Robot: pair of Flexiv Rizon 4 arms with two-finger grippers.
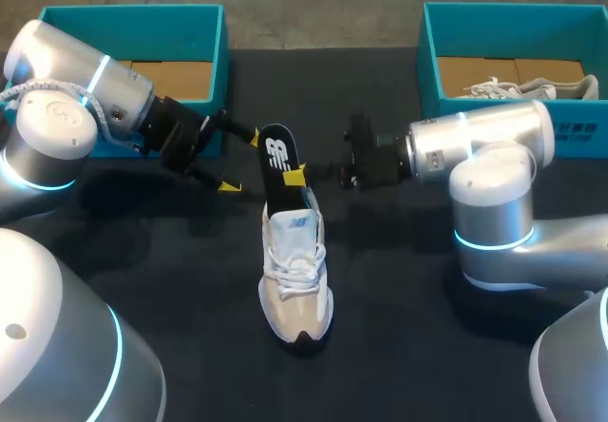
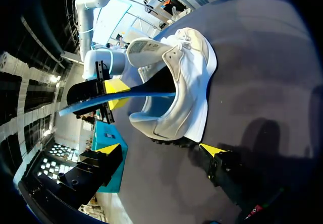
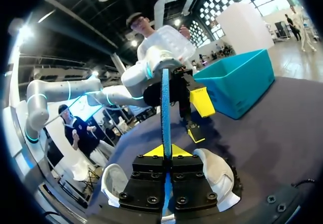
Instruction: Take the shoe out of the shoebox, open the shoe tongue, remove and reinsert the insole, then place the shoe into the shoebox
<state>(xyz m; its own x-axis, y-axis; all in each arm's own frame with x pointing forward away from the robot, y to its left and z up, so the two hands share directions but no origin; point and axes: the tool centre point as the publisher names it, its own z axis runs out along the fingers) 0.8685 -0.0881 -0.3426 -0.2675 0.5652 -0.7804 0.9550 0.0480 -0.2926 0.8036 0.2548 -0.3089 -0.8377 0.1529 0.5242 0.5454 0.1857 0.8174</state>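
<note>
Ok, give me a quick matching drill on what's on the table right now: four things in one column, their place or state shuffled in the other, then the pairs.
1 shoe
2 insole
3 left shoebox
4 right shoebox

A holds a second shoe
B on the table, between the boxes
C no shoe showing inside
D sticking out of the heel opening, pinched in the right jaws

Pairs: 1-B; 2-D; 3-C; 4-A
</note>
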